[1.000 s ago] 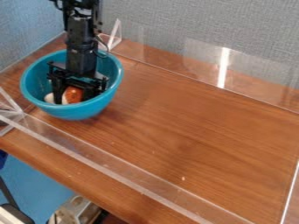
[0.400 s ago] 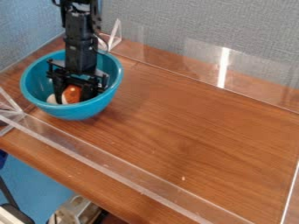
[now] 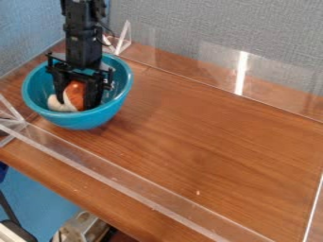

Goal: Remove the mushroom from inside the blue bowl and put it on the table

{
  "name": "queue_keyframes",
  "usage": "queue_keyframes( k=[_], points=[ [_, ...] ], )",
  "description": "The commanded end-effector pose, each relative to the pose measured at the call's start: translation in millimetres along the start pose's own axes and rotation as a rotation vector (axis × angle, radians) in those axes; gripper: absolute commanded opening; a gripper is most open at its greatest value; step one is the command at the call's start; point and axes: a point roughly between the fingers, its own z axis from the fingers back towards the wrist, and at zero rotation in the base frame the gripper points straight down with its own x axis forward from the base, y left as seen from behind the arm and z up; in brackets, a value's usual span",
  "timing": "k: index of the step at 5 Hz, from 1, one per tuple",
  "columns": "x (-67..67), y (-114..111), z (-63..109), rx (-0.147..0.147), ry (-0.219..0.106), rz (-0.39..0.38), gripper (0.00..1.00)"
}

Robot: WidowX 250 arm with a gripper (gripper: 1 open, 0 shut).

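The mushroom (image 3: 74, 95) is between my 2 fingertips, inside the blue bowl (image 3: 78, 116), its orange-brown cap and pale stem showing. My gripper (image 3: 77, 90) is closed on it, pointing down. The bowl's wall surrounds my fingers; under it lies the table (image 3: 190, 142), which stretches out beside me.

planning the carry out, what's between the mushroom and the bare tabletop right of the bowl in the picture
The blue bowl's near-right wall, in the camera view.

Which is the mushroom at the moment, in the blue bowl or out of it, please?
In: the mushroom shows inside the rim of the blue bowl.
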Motion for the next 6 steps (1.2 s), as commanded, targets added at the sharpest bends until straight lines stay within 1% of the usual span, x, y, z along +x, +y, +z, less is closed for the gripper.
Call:
queue_keyframes(
  k=[1,2,3,6],
  points=[
    [-3.4,-3.8,35.0,0.021,-0.088,-0.012,0.0],
    [-9.6,-8.8,56.0,0.03,-0.127,-0.018,0.0],
    [-15.2,-12.6,71.5,0.045,-0.148,-0.021,0.0],
    [-24.5,-18.1,92.0,0.063,-0.172,-0.021,0.0]
  ],
)
